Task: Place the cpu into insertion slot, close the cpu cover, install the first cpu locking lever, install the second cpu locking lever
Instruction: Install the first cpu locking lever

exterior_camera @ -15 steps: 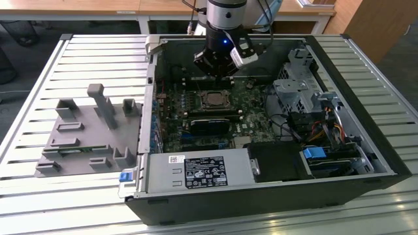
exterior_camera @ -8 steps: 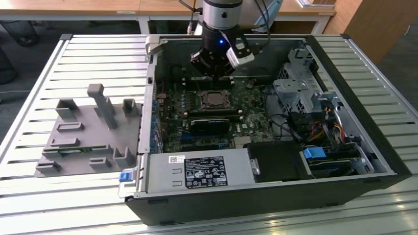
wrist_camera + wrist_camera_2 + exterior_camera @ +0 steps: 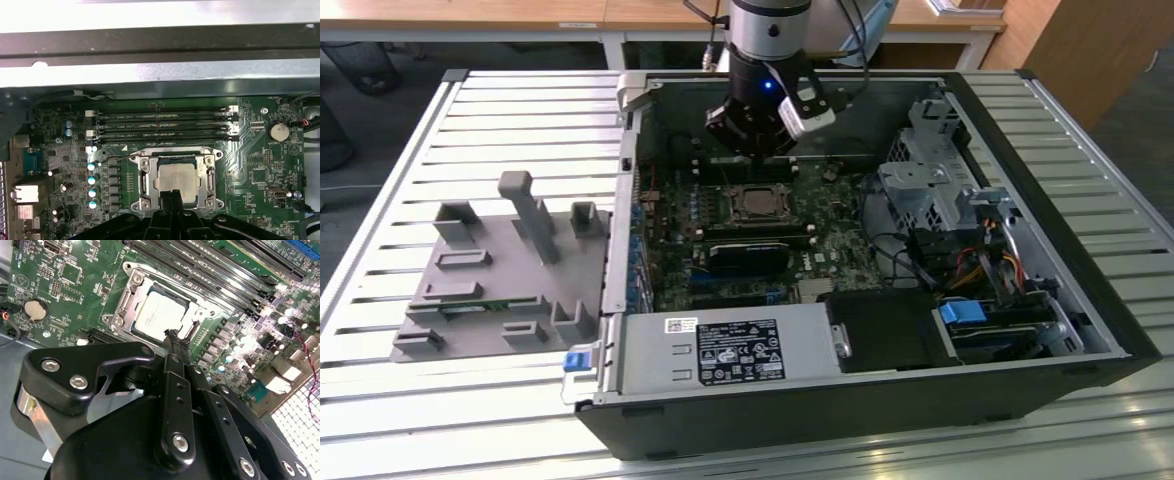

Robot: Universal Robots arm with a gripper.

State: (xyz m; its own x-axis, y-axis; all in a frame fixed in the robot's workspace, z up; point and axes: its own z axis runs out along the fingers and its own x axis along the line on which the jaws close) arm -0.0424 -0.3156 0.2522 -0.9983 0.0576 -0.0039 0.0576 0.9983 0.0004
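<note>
Since the cpu (image 3: 176, 182) already sits flat in the insertion slot (image 3: 216, 202) with the cpu cover (image 3: 145, 182) down around it, I'd put this at the lever stage. 1 thin wire lever (image 3: 117, 158) runs by the socket corner; can't tell whether either of the 2 is latched. Gripper (image 3: 172, 336) hangs just above the socket edge, fingers pinched together, nothing between them.

My read: lever work calls for fine tip contact on a thin springy wire, in tight room between the RAM slots (image 3: 160, 127) and capacitors (image 3: 92, 180).

The green motherboard (image 3: 841, 260) lies flat in an open black PC case (image 3: 854, 410) on a slatted metal table (image 3: 454, 120). A grey fixture plate (image 3: 480, 290) sits on the exterior view's left, well apart. Wooden desks (image 3: 520, 15) stand behind.
</note>
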